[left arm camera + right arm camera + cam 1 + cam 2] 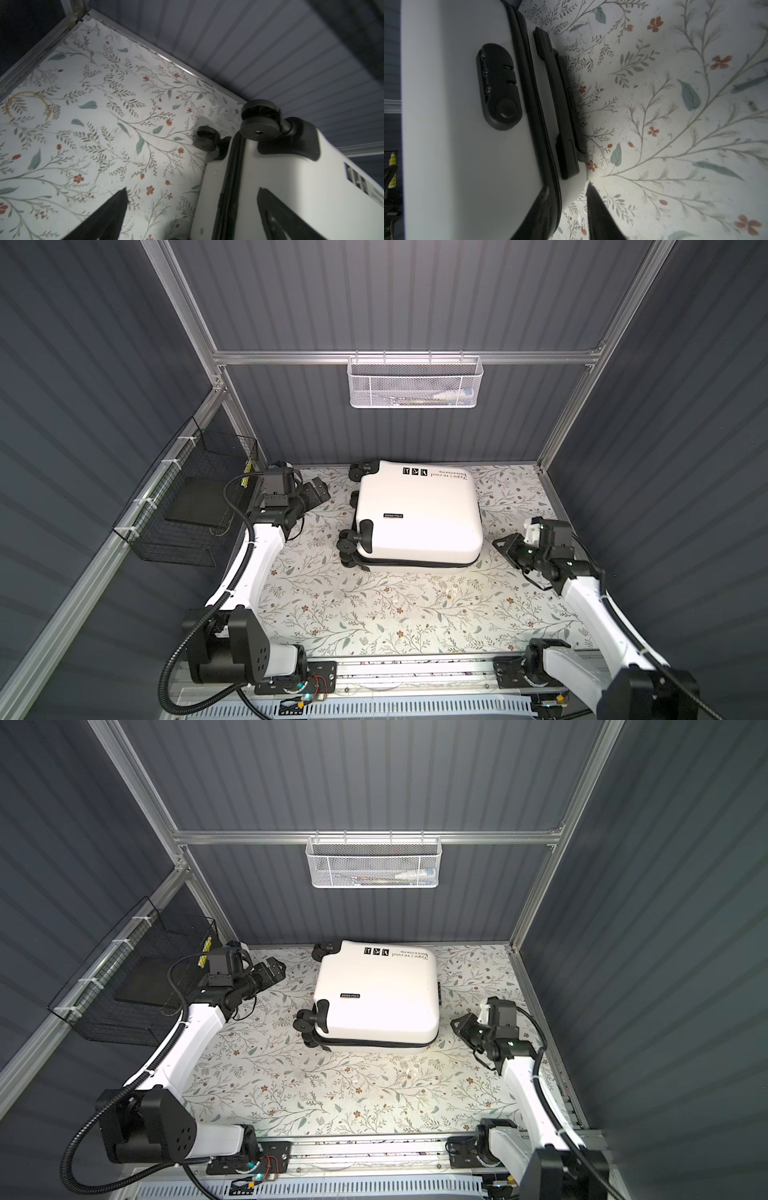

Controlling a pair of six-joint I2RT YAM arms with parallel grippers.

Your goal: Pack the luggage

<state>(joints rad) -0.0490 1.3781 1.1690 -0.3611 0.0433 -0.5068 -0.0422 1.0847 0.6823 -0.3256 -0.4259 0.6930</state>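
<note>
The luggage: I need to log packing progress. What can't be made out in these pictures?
Inside of the luggage: the shut shell hides it in both top views.
White mesh basket contents: too small and screened by the mesh in both top views.

Wht luggage (419, 514), floral tbl (332, 614)

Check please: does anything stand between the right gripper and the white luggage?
Nothing visible does. In a top view, only bare floral table lies between the right gripper and the luggage; the two are close but apart.
</note>
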